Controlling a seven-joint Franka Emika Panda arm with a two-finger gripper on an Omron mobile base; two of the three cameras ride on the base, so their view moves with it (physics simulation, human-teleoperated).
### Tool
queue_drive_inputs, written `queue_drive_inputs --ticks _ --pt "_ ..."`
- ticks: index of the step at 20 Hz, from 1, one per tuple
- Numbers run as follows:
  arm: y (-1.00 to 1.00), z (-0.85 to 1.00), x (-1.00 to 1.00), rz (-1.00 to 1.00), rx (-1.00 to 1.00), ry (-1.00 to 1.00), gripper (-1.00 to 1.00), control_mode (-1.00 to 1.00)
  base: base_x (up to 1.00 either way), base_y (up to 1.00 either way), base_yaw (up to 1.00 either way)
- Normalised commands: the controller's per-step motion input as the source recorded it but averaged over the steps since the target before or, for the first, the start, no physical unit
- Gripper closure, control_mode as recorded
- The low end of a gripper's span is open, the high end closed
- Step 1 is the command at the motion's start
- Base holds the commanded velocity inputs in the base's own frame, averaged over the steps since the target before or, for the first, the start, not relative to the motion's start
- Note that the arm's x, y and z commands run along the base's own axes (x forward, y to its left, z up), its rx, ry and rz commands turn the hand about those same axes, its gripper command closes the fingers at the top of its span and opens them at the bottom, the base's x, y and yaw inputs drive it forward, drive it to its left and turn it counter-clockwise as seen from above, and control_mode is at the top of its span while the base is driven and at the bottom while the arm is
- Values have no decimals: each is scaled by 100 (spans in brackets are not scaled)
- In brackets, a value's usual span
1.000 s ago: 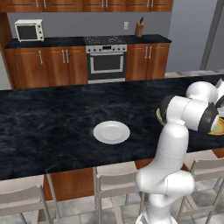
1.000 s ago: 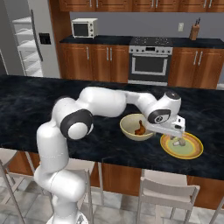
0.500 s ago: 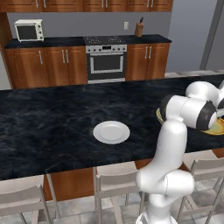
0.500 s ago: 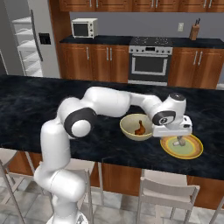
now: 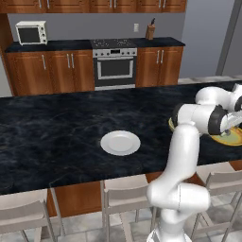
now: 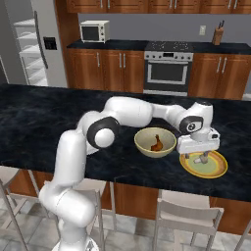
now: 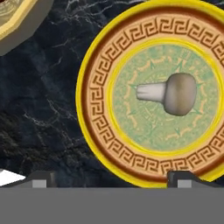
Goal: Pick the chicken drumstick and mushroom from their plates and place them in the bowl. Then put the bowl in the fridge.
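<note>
The mushroom (image 7: 168,93) lies on its side in the middle of the yellow-green plate (image 7: 94,87) with the orange patterned rim. My gripper (image 7: 111,179) hovers open just above this plate (image 6: 215,169), one fingertip on each side of the view's bottom and nothing between them. Left of the plate stands the tan bowl (image 6: 142,146), and the chicken drumstick (image 6: 157,144) lies inside it. The mushroom (image 6: 201,160) sits ahead and to the right of the gripper's middle in the hand view. A plain white plate (image 5: 120,142) rests bare on the black counter. The grey fridge (image 6: 34,46) stands at the far left with its shelves showing.
The black marble island counter (image 6: 49,127) carries everything. Stools (image 6: 184,215) line its near edge. Behind it are wooden cabinets, a steel oven (image 6: 168,68), a microwave (image 6: 94,31) and a knife block (image 6: 218,34).
The hand has shifted right, away from the bowl, and now hangs over the yellow-green plate. Its jaws have stayed open. The drumstick has not moved in the bowl.
</note>
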Motion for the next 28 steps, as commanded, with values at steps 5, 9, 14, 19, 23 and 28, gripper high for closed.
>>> queue_drive_inputs --ticks 5,9,14,19,23,28 --pt "-23 -4 29 6 14 7 -100 -100 0 0 0" --pt "-20 -16 11 8 15 0 -100 -100 0 0 0" --pt "-9 -24 9 5 2 -3 -100 -100 0 0 0" --pt "-2 -26 4 0 -3 -16 -100 -100 0 0 0" --pt "5 -33 0 0 -13 -26 -100 -100 0 0 0" --pt "20 -27 6 -2 -22 -10 -100 -100 0 0 0"
